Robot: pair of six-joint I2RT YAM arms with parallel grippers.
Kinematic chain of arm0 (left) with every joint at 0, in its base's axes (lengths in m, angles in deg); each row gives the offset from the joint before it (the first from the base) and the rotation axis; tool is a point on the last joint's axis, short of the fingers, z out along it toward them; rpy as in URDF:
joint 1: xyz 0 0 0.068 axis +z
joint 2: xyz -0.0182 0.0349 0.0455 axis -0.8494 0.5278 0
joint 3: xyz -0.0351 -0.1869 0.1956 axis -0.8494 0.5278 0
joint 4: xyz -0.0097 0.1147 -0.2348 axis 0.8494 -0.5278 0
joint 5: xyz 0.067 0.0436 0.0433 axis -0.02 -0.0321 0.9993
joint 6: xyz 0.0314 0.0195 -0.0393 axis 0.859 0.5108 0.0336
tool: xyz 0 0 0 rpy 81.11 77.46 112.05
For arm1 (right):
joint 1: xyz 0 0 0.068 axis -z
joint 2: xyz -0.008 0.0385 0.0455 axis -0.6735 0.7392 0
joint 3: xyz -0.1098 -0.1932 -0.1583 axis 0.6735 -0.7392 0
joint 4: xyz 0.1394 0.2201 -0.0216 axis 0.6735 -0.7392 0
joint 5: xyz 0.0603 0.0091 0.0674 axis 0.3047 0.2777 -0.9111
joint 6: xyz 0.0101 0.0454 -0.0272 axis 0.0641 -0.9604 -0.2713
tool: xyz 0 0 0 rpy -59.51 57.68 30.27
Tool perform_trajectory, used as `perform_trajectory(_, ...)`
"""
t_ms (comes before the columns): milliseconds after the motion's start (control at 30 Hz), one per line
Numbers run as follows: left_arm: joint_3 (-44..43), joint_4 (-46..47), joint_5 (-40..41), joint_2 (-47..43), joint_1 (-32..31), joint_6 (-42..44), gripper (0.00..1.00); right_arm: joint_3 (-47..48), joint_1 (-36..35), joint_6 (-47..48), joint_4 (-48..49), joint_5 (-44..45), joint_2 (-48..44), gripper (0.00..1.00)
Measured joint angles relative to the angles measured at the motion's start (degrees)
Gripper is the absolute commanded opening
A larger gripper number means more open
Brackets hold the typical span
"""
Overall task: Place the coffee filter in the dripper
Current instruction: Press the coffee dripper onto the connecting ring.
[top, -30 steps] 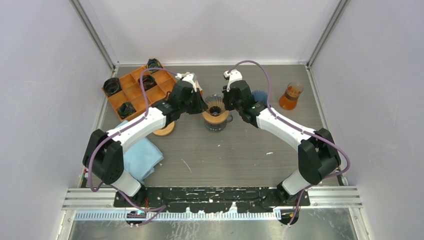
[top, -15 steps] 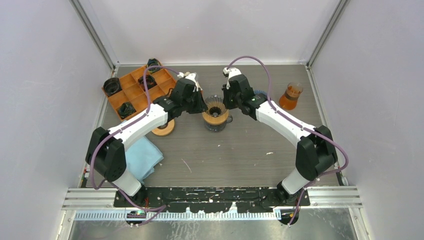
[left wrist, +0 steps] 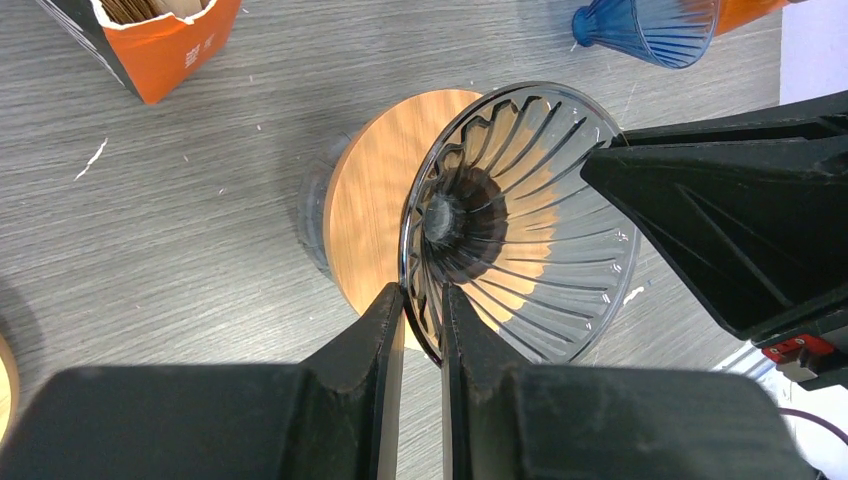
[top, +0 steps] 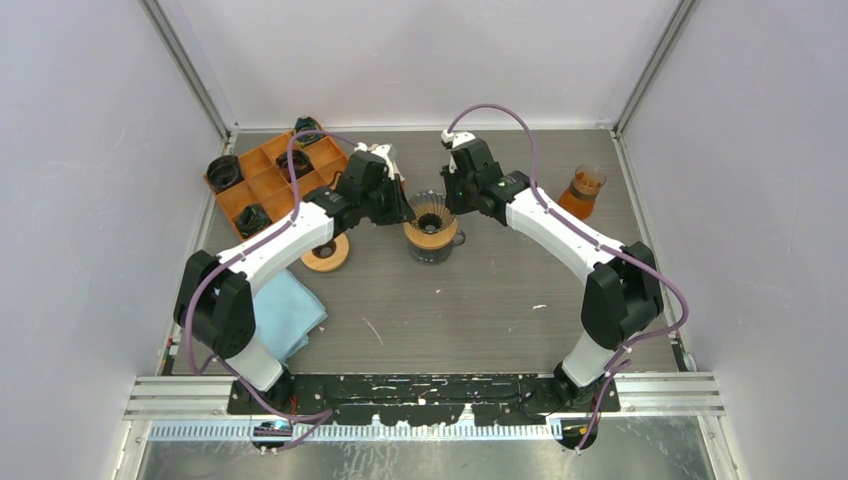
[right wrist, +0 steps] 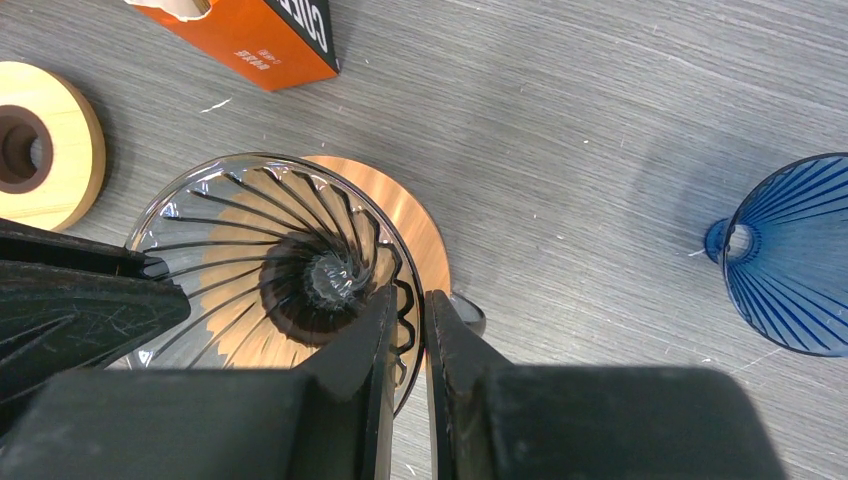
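Grey wood-grain bench (top: 500, 290): at its middle, the clear spiral-ribbed glass cone dripper (left wrist: 520, 210) stands over a round wooden collar (left wrist: 365, 200). The left gripper (left wrist: 422, 300) has its jaws narrowly parted, pinching one rim edge; the right gripper (right wrist: 410, 300) pinches the opposite edge likewise.

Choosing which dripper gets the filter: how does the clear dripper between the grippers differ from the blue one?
The clear dripper is smoky and see-through; the blue dripper is tinted blue. The clear dripper is pinched at its rim by the left gripper and right gripper, over a wooden-collared server; the blue dripper stands upright on the table, untouched. Both are ribbed cones with no filter inside.
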Motion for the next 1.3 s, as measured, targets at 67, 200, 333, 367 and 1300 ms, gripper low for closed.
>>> perform_trajectory(67,-0.17,-0.07,-0.81,0.74,0.26,0.0,0.0,0.26,0.0,0.0,-0.28,0.07,0.22,0.01)
perform_trajectory(200,-0.79,-0.66,-1.9,1.25,0.66,0.02,0.01,0.55,0.0,-0.04,-0.57,0.22,0.39,0.01)
perform_trajectory(333,-0.94,-0.94,-1.95,0.33,0.66,0.02,0.04,0.57,0.0,-0.31,-0.72,0.24,-0.79,0.01)
perform_trajectory(367,-0.98,-1.07,-1.9,0.22,0.66,0.04,0.05,0.57,0.0,-0.44,-0.76,0.24,-0.94,0.02)
perform_trajectory(1300,-4.04,-10.34,-2.1,0.09,0.98,3.3,0.49,4.39,-1.68,-2.25,-11.93,-0.96,0.57,0.38)
